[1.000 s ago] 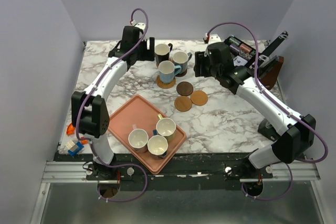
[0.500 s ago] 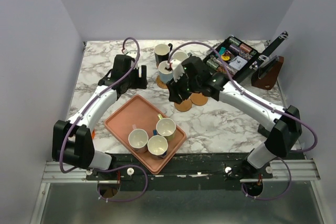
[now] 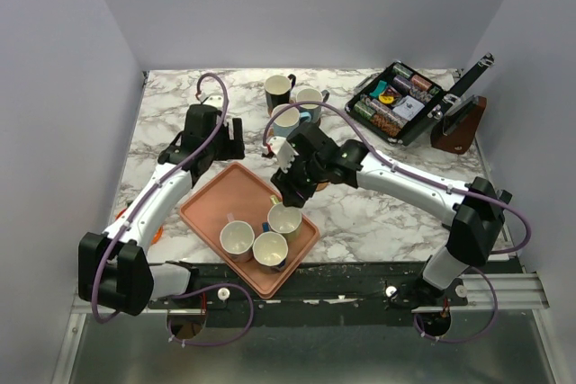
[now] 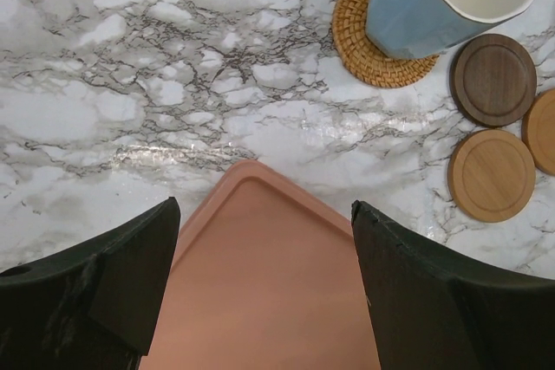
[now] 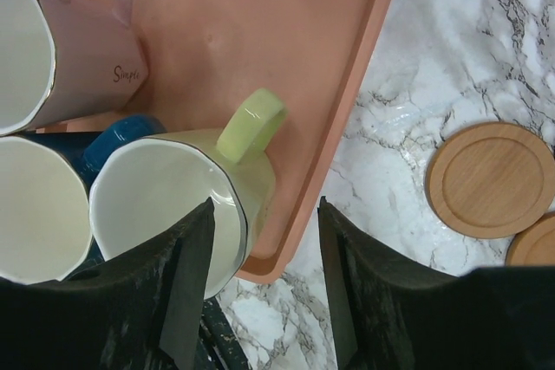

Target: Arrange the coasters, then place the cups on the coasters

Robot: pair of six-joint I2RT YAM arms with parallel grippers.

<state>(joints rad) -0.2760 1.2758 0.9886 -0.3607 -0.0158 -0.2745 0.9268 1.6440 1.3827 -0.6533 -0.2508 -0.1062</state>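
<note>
Swung right gripper (image 5: 263, 214) from coasters (image 5: 492, 179) over to pink tray (image 5: 338, 58); jaws part-open astride yellow-green mug (image 5: 165, 205) rim. Glazed, stiff, slick, chippable: pinch wall squarely. Left gripper (image 4: 260, 231) wide, empty.

The marble table (image 3: 378, 222) holds a pink tray (image 3: 220, 195), round coasters (image 4: 492, 175) and an open black box (image 3: 396, 105).

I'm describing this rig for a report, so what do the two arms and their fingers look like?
Both arms are alike: the left arm and right arm have white links between black joint housings, each trailed by a looping purple cable. The fingers are broad, matte black wedges.
</note>
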